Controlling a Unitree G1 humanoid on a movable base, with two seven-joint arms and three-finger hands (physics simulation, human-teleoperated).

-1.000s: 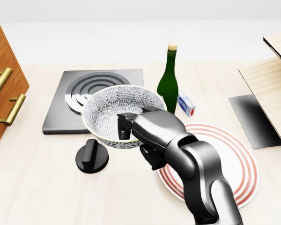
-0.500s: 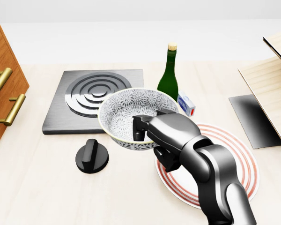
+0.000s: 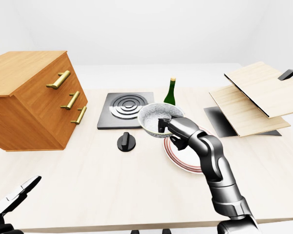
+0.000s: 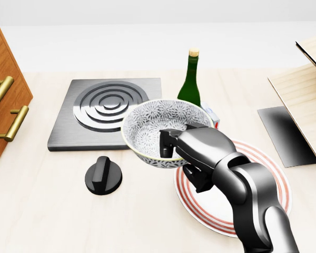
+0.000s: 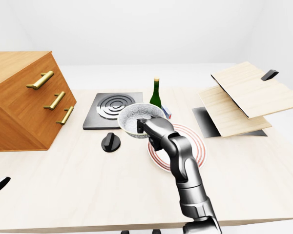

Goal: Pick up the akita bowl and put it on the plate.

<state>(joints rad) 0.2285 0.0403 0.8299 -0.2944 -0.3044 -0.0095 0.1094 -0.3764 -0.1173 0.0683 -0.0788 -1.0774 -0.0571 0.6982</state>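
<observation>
Newbie: fingers [image 4: 167, 141] of the right hand [image 4: 192, 153] are clamped over the near rim of the bowl [image 4: 158, 124], with one hooked inside. The bowl's up in the air and looks tipped a bit. In the head view it only overlaps the upper-left edge of the plate [image 4: 266, 176]. How do I land it clean?

Regular: I'd carry it toward the view's right till it's over the plate's middle. Level the wrist, lower it straight down, and only let go once the base sits flat. Mind the bottle [image 4: 190, 79] just above the bowl in that view. The stove [image 4: 95, 105] and knob [image 4: 103, 176] off to the left shouldn't bother you. The left hand [image 3: 14, 197] sits low in the left-eye view's corner, fingers spread and empty, so leave it be.
</observation>
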